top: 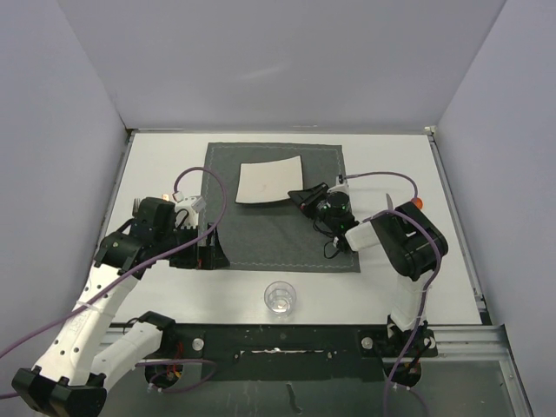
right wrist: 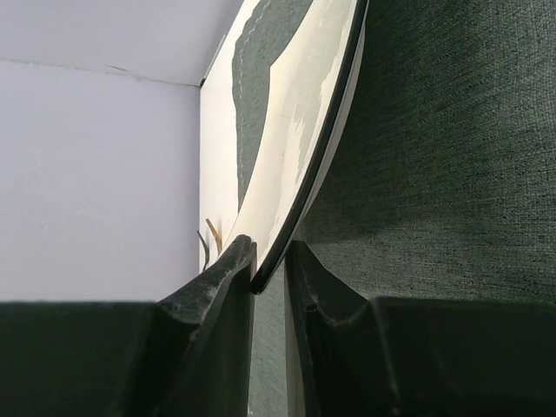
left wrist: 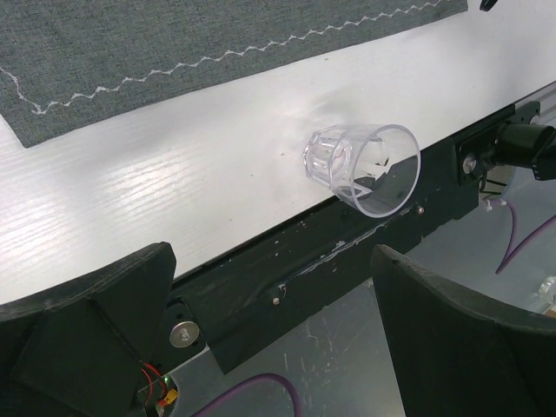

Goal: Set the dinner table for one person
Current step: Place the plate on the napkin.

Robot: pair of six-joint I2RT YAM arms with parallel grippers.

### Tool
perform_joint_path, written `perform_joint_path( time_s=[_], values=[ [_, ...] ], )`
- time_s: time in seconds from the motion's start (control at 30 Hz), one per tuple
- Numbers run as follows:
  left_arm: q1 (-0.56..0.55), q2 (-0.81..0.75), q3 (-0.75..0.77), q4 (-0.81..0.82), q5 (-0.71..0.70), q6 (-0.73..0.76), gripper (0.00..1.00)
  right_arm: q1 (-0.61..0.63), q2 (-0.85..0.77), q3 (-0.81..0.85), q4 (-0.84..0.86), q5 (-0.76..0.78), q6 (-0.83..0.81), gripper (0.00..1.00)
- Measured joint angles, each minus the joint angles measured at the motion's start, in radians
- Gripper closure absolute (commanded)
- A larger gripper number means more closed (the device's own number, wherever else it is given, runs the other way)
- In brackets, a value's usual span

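On the white dinner table (top: 156, 169) lies a dark grey placemat (top: 269, 234). A white square plate (top: 268, 182) sits over the mat's far half, tilted, with its right edge raised. My right gripper (top: 304, 196) is shut on that edge. The right wrist view shows the plate's thin rim (right wrist: 295, 113) pinched between the fingers of the right gripper (right wrist: 269, 261), above the mat (right wrist: 434, 148). My left gripper (top: 211, 252) hovers open and empty at the mat's near left corner. In its wrist view the left gripper (left wrist: 269, 287) points at the table's front edge.
A clear drinking glass (top: 280, 297) stands upright near the table's front edge, just in front of the mat, and also shows as the glass (left wrist: 365, 165) in the left wrist view. What looks like a fork's tines (top: 136, 205) peeks out beside the left arm. Grey walls enclose three sides.
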Motion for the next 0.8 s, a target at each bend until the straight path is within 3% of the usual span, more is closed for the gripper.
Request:
perform_joint_path(
  time_s=[0.8],
  values=[
    [0.007,0.002,-0.006,-0.001,0.003,0.0,0.02,-0.014,0.003,-0.053,0.048,0.015,0.056,1.0]
  ],
)
